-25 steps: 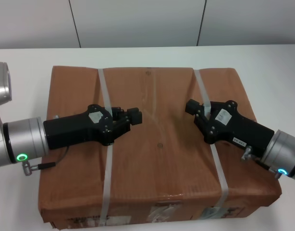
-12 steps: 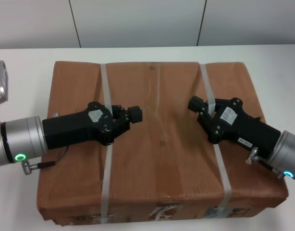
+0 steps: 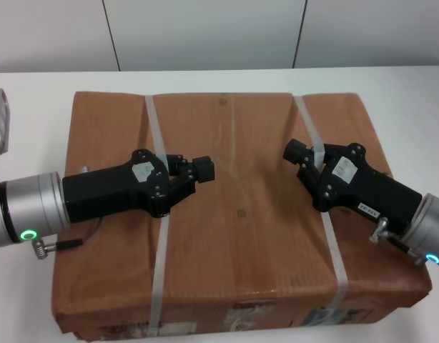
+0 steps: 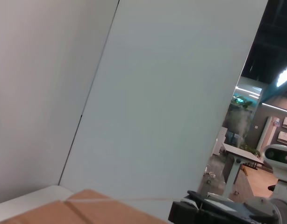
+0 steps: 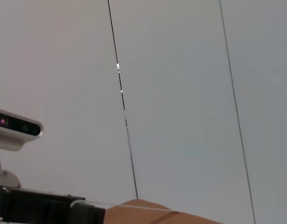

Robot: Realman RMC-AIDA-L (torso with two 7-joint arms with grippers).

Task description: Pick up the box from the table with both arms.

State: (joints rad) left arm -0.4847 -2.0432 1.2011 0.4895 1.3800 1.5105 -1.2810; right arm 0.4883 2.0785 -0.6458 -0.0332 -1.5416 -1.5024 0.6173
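The box (image 3: 241, 236), a large flat parcel in brown paper, fills most of the head view, with white labels on its near side. Two whitish straps cross it, the left strap (image 3: 161, 264) and the right strap (image 3: 334, 250). My left gripper (image 3: 194, 169) lies across the box top at the left strap and is shut on it. My right gripper (image 3: 309, 153) lies at the right strap, which shows between its fingers, and is shut on it. A corner of the box shows in the left wrist view (image 4: 82, 210) and in the right wrist view (image 5: 143, 212).
The white table (image 3: 33, 93) shows around the box at the back and on both sides. A panelled grey wall (image 3: 205, 36) stands behind it. The left wrist view shows the other arm's black gripper (image 4: 204, 212) low down.
The box top has grown larger in the head view and its far edge has shifted up, so it has come nearer the camera. Both grippers have stayed at their straps, and the right one has shifted slightly right.
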